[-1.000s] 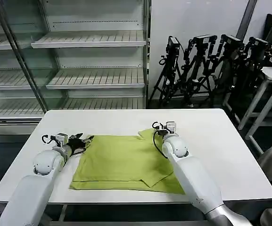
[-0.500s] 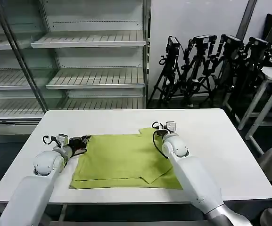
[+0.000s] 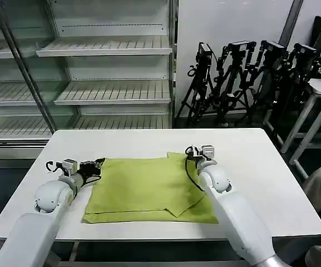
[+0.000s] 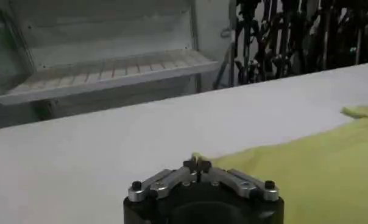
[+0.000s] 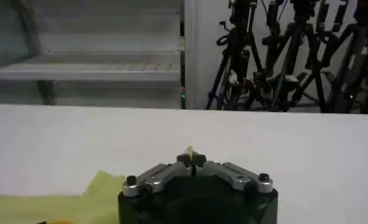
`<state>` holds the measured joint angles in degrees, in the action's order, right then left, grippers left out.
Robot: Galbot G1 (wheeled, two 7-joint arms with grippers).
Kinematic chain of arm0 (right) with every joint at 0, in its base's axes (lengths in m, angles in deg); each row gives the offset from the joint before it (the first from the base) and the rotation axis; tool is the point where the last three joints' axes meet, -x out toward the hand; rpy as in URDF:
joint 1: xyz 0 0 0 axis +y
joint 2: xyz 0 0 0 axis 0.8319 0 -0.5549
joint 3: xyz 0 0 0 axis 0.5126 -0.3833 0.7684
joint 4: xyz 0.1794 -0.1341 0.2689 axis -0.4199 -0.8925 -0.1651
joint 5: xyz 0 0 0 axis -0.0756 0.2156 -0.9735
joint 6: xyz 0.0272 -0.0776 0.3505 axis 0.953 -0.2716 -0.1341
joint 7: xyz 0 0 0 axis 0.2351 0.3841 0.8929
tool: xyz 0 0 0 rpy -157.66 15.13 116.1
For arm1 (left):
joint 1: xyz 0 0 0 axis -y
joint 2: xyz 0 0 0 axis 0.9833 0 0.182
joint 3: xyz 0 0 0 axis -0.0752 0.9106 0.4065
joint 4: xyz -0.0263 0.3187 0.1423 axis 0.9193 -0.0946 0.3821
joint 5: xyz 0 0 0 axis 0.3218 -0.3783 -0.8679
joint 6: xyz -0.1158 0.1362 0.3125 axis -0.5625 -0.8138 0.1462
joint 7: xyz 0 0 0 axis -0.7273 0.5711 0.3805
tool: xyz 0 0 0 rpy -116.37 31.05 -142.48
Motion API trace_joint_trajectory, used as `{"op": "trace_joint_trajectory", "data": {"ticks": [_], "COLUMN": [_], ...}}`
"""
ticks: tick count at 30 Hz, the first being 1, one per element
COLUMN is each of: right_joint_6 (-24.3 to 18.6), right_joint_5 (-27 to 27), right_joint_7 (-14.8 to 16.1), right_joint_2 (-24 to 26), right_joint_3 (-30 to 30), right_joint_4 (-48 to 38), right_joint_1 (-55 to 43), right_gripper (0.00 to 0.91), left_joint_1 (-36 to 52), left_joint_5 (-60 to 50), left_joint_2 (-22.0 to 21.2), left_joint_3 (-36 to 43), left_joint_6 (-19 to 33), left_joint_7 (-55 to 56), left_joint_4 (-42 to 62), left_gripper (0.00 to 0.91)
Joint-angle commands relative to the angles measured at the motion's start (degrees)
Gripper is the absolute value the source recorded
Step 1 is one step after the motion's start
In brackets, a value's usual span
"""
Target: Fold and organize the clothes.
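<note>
Pinching T-shirt (image 3: 149, 186) corners — left gripper (image 4: 197, 164), right gripper (image 5: 191, 159)

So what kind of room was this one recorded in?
Probably a robotics lab or test studio: bare retail-style shelving, a cluster of camera tripods, and a white work table holding one T-shirt.

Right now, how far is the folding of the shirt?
Partly done: the shirt lies flat on the table, its near right part already turned over. In hand: the left hand and right hand each pinch a far corner. Left: the remaining folds.
</note>
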<state>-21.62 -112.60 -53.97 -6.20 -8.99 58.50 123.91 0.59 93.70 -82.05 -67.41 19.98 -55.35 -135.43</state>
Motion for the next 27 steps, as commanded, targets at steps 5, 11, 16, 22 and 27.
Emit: {"op": "trace_joint_trajectory", "data": {"ticks": [5, 11, 16, 22, 27], "right_joint_6": [0.0, -0.1, -0.6, -1.2, -1.4], "right_joint_5": [0.5, 1.9, 1.9, 2.1, 2.5], "right_joint_7": [0.5, 1.1, 1.7, 2.7, 2.8], "right_joint_2": [4.7, 7.5, 8.9, 9.0, 9.0], "right_joint_3": [4.0, 6.0, 7.7, 8.4, 8.8], "right_joint_4": [19.3, 23.4, 24.8, 26.7, 29.0], "right_joint_1": [12.1, 17.7, 21.1, 24.7, 27.4], "right_gripper": [0.000, 0.000, 0.000, 0.000, 0.000], "left_joint_1": [-13.9, -15.6, -16.2, -17.3, -19.1], "left_joint_5": [2.1, 1.9, 0.6, 0.1, 0.1], "left_joint_2": [2.3, 2.0, 2.1, 2.4, 2.9], "left_joint_3": [-5.2, -5.6, -5.5, -6.3, -7.6], "left_joint_6": [1.7, 2.1, 2.9, 3.1, 3.1], "left_joint_7": [1.7, 2.1, 2.3, 2.4, 2.3], "left_joint_4": [-13.6, -14.4, -14.5, -15.0, -16.2], "left_gripper": [0.020, 0.020, 0.020, 0.020, 0.020]}}
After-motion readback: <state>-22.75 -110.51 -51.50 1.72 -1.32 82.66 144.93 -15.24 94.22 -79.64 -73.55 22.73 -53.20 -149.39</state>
